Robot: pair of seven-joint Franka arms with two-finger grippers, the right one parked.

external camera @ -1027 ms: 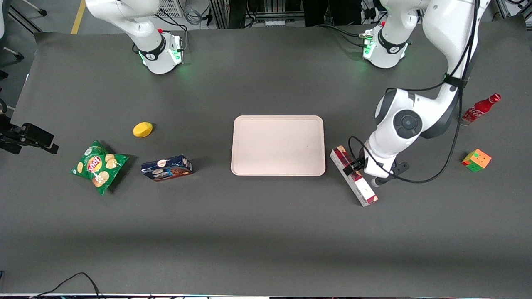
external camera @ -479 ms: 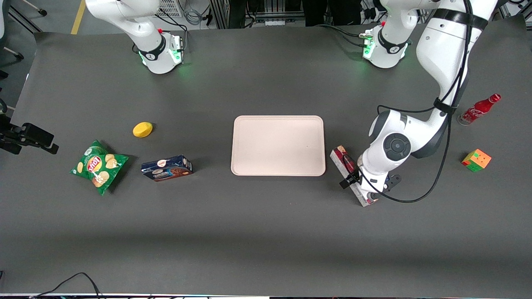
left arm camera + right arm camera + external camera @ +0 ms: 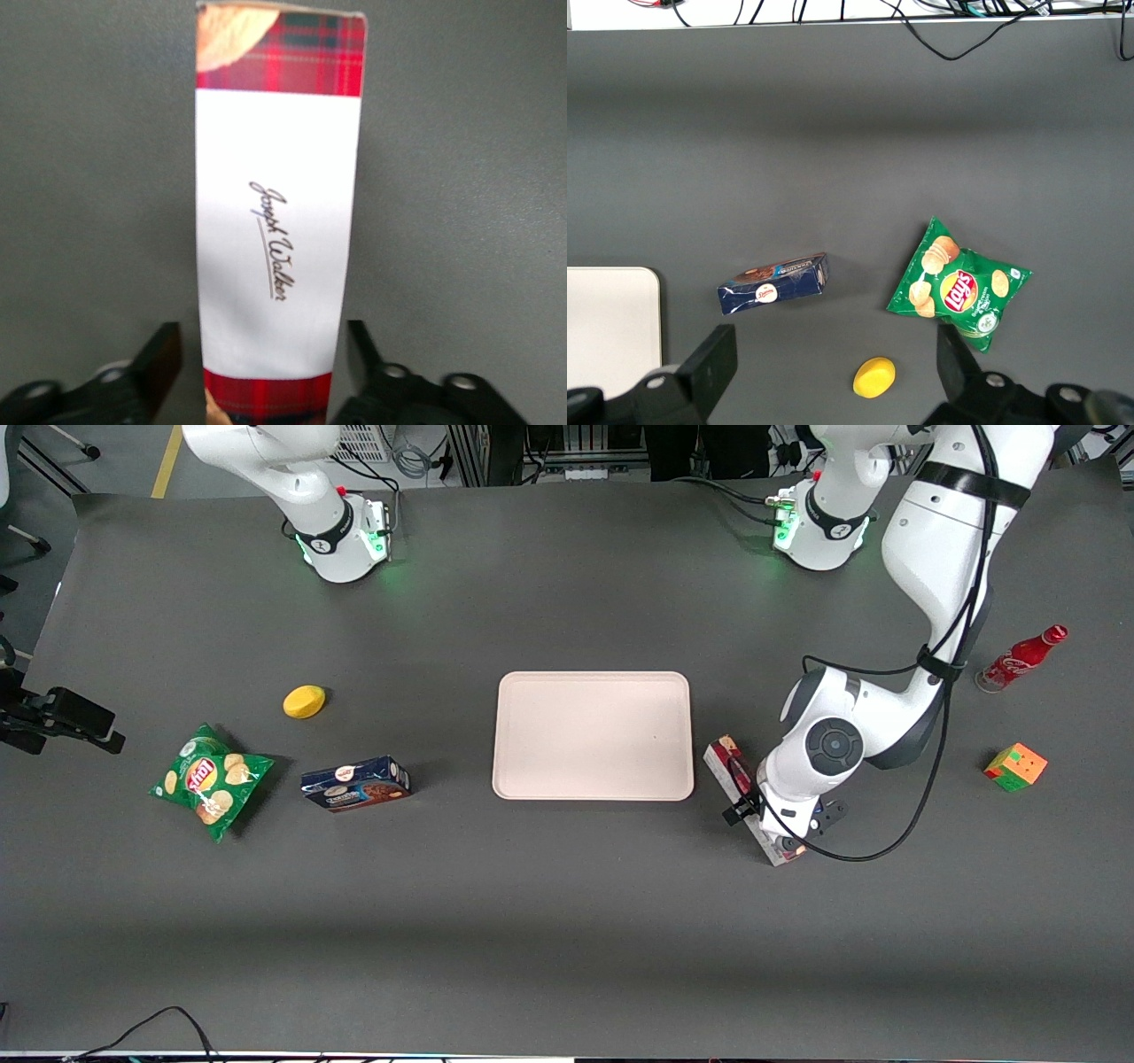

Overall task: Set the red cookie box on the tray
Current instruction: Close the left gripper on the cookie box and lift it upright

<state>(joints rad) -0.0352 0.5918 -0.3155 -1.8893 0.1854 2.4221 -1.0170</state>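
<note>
**Q:** Red plaid cardboard: where does it lie, taking the tray [image 3: 593, 735] as landmark?

**A:** The red cookie box [image 3: 728, 763] lies flat on the dark table mat just beside the tray's short edge on the working arm's side, apart from the rim and skewed to it. One end sits near the tray's nearer corner. The other end runs away from the tray and closer to the front camera.

**Q:** And the gripper?

**A:** The gripper [image 3: 266, 367] hangs low over about the middle of the box. Its fingers [image 3: 159, 352] are spread wider than the carton, one on each long side, with a visible gap on both. It holds nothing.

**Q:** How should the carton handle?

**A:** Judged by its look, it is light, stiff along its length and smooth-faced, with walls that could dent under hard pressure. A moderate pinch across the narrow width suits it. The grip point looks roughly central, so neither end should droop or swing much on lifting.

**Q:** What does each view add?

**A:** The left wrist view shows the white label panel with script lettering and the clearance at each finger. In the front view the arm hides these. The front view alone shows a soda bottle [image 3: 1021, 657] and a colour cube [image 3: 1015, 766] farther from the tray than the box. The right wrist view shows a blue cookie box [image 3: 772, 283], a chip bag [image 3: 958, 286] and a yellow lemon-like object [image 3: 873, 377] toward the parked arm's end.
</note>
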